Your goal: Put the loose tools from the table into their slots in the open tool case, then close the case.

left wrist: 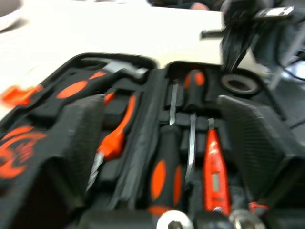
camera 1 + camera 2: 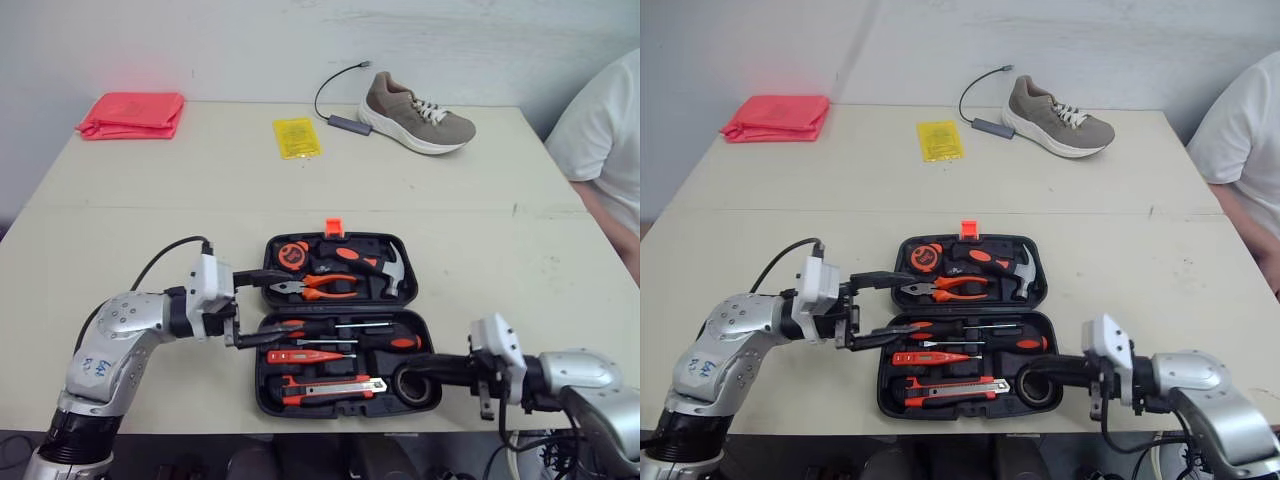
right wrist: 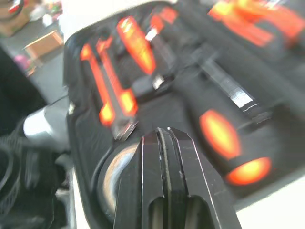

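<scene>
The black tool case (image 2: 262, 395) lies open near the table's front edge. It holds a hammer (image 2: 385, 265), orange pliers (image 2: 318, 288), a tape measure (image 2: 292, 255), screwdrivers (image 2: 340, 340) and a utility knife (image 2: 335, 388). My left gripper (image 2: 268, 308) is open at the case's left side, one finger over each half. My right gripper (image 2: 428, 372) reaches in from the right and is shut over a black tape roll (image 2: 412, 388) at the case's front right corner. The left wrist view shows the tape roll (image 1: 240, 82) under the right gripper (image 1: 240, 40).
A tan shoe (image 2: 415, 115) and a cable with adapter (image 2: 345, 122) lie at the table's far side. A yellow packet (image 2: 297, 137) and a red cloth (image 2: 132, 113) are there too. A person in white (image 2: 605, 140) sits at the right edge.
</scene>
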You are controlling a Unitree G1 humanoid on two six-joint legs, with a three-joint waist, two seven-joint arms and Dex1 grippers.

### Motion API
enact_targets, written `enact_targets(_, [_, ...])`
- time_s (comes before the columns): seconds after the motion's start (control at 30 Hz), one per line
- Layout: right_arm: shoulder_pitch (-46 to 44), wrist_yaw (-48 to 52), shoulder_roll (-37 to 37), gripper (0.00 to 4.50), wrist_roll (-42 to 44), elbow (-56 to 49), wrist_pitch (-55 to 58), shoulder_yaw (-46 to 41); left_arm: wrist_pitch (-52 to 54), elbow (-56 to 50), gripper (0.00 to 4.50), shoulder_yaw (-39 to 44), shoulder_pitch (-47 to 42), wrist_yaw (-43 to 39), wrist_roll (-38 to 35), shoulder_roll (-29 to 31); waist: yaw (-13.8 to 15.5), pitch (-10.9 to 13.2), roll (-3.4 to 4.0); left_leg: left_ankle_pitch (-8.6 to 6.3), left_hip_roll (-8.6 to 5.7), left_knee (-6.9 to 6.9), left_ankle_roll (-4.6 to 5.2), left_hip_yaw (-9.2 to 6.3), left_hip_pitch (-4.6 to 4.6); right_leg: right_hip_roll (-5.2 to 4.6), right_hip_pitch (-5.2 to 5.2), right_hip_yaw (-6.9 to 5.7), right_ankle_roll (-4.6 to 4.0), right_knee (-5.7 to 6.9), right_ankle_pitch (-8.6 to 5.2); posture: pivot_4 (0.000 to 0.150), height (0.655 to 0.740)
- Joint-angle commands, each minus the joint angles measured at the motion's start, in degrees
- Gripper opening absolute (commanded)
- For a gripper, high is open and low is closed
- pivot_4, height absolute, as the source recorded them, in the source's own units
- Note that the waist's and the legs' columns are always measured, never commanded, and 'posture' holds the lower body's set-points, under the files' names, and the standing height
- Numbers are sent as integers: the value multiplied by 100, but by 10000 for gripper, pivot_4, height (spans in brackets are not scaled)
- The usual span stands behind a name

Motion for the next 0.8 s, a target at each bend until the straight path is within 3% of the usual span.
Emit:
enact_targets(0.03, [-89,-258,-126,0,147,129,189,-666,-197,330,18171,306,-8,199,258,138,2,0,-1,0,0,-4,1,0,-1,0,0,-2,0,-5,0,1500,7400])
enact_targets(0.17, [-402,-305,-252,0,-614,1027,-368,-619,-170,828,496,149,-104,329,653,228,6,1,1,-5,-5,-15,9,2,-3,-7,2,-5,0,-21,0,1500,7400])
enact_targets(0.43, [-1197,-531,43,0,-1757,2048,-852,510,227,1116,496,-564,-670,478,1012,-90,1,4,7,-8,-23,-6,17,23,-11,-7,-12,-8,6,-18,2,1500,7400])
enact_targets(0.67, [-1640,-661,491,0,-1948,2081,-856,927,862,687,496,-1022,-559,437,1188,36,34,0,39,-1,-20,1,6,31,-3,2,-14,1,11,-6,5,1500,7400])
enact_targets(0.8, [-1652,-608,519,0,-1933,1977,-812,994,1040,376,496,-655,-329,392,974,300,17,-1,41,-1,-20,-3,5,33,-1,2,-11,5,13,-8,6,1500,7400])
